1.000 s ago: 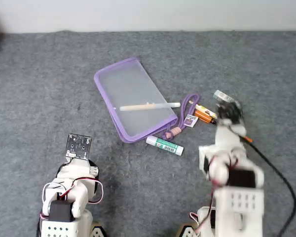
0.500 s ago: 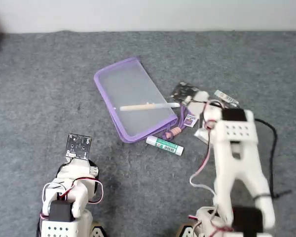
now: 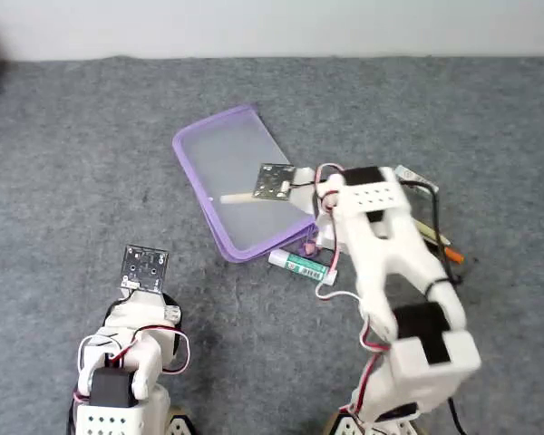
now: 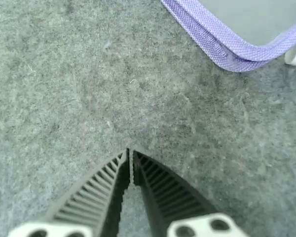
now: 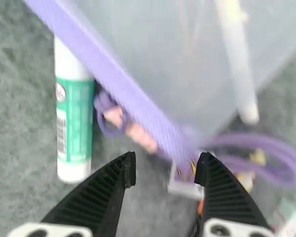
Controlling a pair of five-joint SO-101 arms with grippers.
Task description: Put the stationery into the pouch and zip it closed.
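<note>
A translucent pouch [image 3: 240,177] with purple edging lies flat mid-table, its corner also in the left wrist view [image 4: 222,44]. A pale pen [image 3: 236,197] lies across it. A green and white glue stick [image 3: 301,265] rests just off its near edge. My right gripper [image 5: 166,165] hangs open above the pouch's [image 5: 163,54] corner, over the pink zipper pull [image 5: 133,131] and a white tag [image 5: 183,187], with the glue stick [image 5: 73,123] beside it. My left gripper [image 4: 130,165] is shut and holds nothing, low over bare carpet short of the pouch.
A purple strap [image 5: 259,150] loops out from the pouch corner. To the right of the right arm [image 3: 381,236] lie a small packet [image 3: 408,174] and an orange-tipped item [image 3: 451,256]. Grey carpet [image 3: 91,163] covers the table, and a white wall runs along the far edge.
The right arm has swung left from beside the orange item to over the pouch's near right corner. The left arm has kept still.
</note>
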